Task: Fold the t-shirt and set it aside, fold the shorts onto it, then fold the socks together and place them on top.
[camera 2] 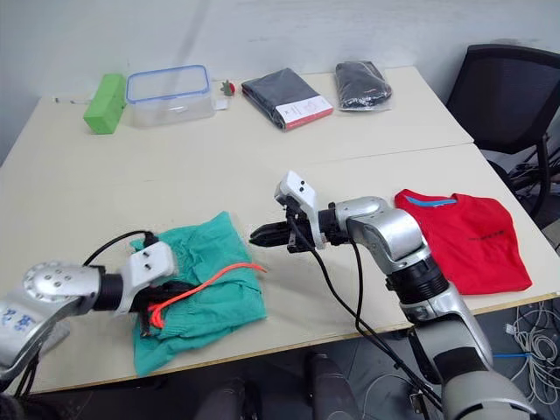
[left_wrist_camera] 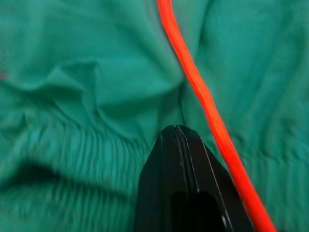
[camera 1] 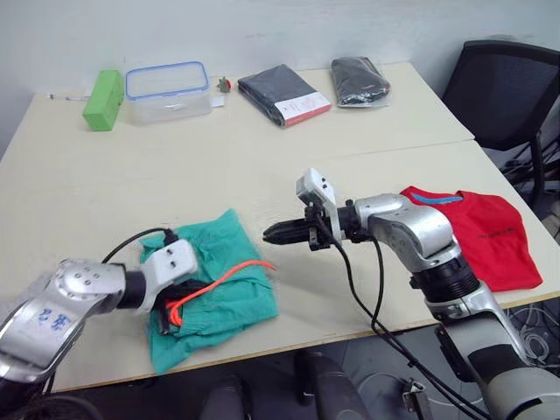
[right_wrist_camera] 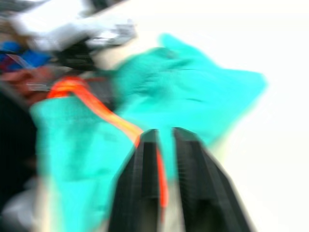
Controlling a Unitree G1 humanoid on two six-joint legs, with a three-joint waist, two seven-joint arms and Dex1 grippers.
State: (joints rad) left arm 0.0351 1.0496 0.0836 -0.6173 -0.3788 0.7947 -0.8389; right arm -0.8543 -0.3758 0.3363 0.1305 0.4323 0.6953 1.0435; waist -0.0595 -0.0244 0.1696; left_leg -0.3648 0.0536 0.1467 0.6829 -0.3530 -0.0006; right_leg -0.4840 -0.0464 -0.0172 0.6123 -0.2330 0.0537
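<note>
We see left pincer (left_wrist_camera: 177,133) closed, resting on the shorts (camera 1: 229,282) | right pincer (camera 1: 271,233) slightly parted, empty, beside them | t-shirt (camera 1: 483,234) on table (camera 1: 131,175)

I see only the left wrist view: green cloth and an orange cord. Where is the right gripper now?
Observer: The right gripper hovers just off the right edge of the shorts, near the free end of the drawstring.
Operator: And where does the t-shirt lie?
Observer: The t-shirt lies on the right side of the table, apart from the shorts.
Operator: What stands at the far edge?
Observer: A green box, a clear container and two dark packaged garments.
</note>
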